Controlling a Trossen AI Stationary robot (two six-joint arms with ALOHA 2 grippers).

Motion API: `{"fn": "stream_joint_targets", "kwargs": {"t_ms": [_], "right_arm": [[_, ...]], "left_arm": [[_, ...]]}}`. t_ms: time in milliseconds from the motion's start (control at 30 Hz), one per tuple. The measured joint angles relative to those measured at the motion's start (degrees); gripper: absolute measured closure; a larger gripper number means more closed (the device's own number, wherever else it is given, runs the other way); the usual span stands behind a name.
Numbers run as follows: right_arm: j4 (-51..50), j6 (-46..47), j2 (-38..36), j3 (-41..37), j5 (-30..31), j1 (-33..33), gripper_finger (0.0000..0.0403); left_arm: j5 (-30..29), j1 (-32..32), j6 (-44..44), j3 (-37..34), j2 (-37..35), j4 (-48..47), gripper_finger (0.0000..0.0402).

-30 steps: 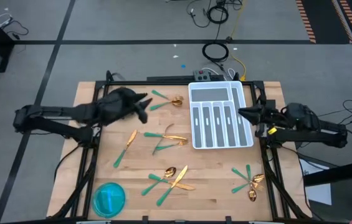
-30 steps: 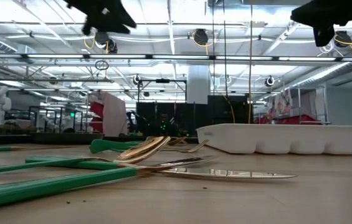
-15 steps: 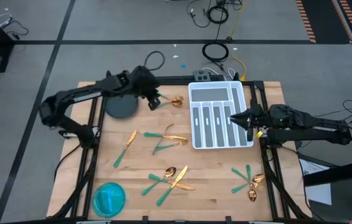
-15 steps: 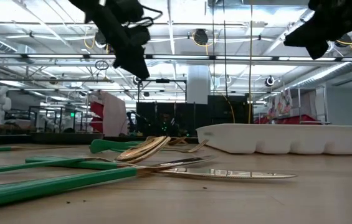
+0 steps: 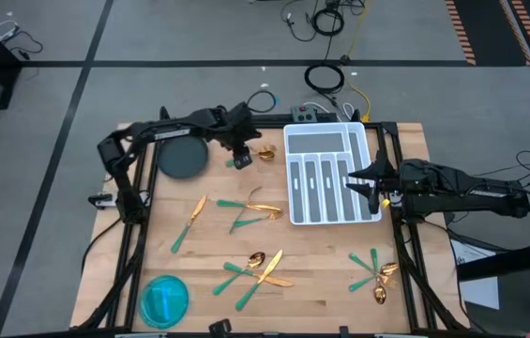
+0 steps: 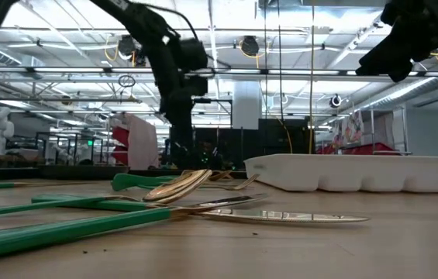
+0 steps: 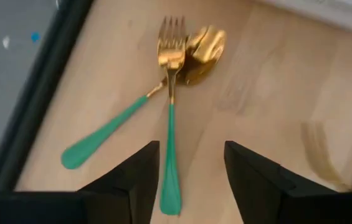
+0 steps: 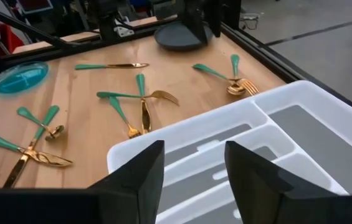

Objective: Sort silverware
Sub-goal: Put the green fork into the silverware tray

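The silverware, gold heads on teal-green handles, lies in loose groups on the wooden table. A fork [image 7: 171, 93] and a spoon [image 7: 200, 46] lie crossed at the necks beside the white divided tray [image 5: 330, 174]. My left gripper [image 7: 191, 180] hangs open above them, pointing down. Its fingers stand either side of the fork's handle end [image 7: 168, 199] without touching it. In the high view this pair [image 5: 257, 153] sits just right of my left gripper [image 5: 239, 156]. My right gripper [image 8: 194, 180] is open above the tray's right side [image 5: 363, 183].
More silverware lies as a lone knife [image 5: 189, 222], a crossed group [image 5: 250, 208] at the middle, another [image 5: 255, 268] near the front and a third [image 5: 375, 272] at front right. A dark round disc [image 5: 180, 161] and a blue plate [image 5: 164, 299] sit at the left.
My left arm has swung from the table's left side toward the far right, uncovering the dark disc, and has come down over the fork and spoon beside the tray. My right gripper has moved a little left, over the tray.
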Motion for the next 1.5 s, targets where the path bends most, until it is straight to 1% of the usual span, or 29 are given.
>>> {"fn": "stream_joint_targets", "kwargs": {"t_ms": [200,433,633,900,1300,1400,1500], "right_arm": [[-0.7,0.01,0.01,0.0,-0.02,0.0,0.0238],[-0.67,1.08,0.02,0.0,-0.11,0.0,0.0238],[-0.66,1.55,0.02,0.0,-0.24,0.0,0.0238],[-0.7,3.22,0.02,0.0,-0.47,-0.01,0.0238],[-1.81,4.57,0.0,0.0,-0.52,0.0,0.0238],[-2.35,5.21,0.02,0.0,-0.52,0.0,0.0238],[-2.36,5.64,0.0,0.0,-0.5,0.0,0.0238]], "left_arm": [[-0.96,0.53,-0.39,0.0,4.69,3.13,0.0205],[-2.29,0.78,-0.19,0.0,7.08,10.16,0.0204],[-1.13,1.72,-0.41,-0.02,9.97,9.86,0.0204],[-1.79,1.63,1.38,-0.02,11.78,14.66,0.0205],[-0.2,2.02,0.85,0.02,15.62,16.82,0.0206],[-0.11,2.0,0.93,0.19,16.15,16.73,0.0225],[-0.22,1.9,0.91,0.17,16.18,16.71,0.0276]]}}
